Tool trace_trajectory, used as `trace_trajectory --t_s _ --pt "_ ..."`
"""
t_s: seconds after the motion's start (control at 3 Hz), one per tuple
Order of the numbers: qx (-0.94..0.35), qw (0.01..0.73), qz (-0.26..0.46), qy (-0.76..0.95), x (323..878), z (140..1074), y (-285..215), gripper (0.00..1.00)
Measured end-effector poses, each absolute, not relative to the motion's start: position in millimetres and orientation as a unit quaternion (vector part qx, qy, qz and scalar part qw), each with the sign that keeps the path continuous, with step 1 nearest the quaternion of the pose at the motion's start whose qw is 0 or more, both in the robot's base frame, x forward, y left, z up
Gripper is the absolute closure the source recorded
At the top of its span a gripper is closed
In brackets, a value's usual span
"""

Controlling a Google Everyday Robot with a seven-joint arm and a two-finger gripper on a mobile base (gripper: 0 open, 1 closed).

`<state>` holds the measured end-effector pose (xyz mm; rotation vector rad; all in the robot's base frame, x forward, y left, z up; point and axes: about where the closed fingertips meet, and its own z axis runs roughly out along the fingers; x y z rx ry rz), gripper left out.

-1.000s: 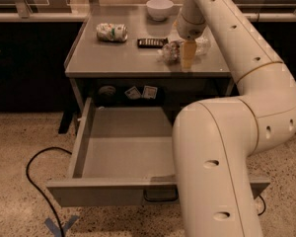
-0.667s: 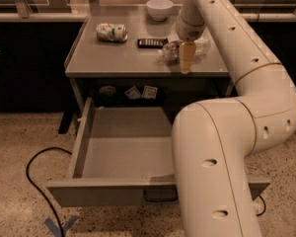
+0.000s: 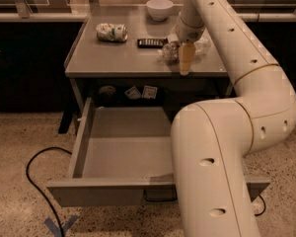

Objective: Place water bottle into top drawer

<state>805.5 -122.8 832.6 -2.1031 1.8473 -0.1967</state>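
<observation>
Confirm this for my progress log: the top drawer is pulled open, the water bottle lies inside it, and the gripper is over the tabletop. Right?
Not quite. In the camera view the water bottle lies on the tabletop, by the gripper, not in the drawer. The rest holds: the top drawer is open, the gripper over the tabletop.

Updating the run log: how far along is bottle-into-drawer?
Done: the top drawer stands pulled open, its visible floor bare. In hand: the gripper is down at the water bottle on the tabletop, near the front edge; a grasp can't be confirmed. Left: lift the bottle, carry it over the drawer, release it inside.
</observation>
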Motion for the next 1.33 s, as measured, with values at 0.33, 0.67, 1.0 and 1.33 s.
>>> trace_trajectory --t_s 0.33,0.67,1.0,1.33 --pt "-0.739 0.167 -0.069 0.649 805.5 832.6 -122.8 0.22" --pt "-0.739 0.167 -0.069 0.649 805.5 832.6 -122.8 0.46" --pt "-0.739 0.167 -0.069 0.649 805.2 832.7 -122.9 0.7" --pt "-0.739 0.168 -0.069 0.649 801.8 833.8 -123.6 0.93"
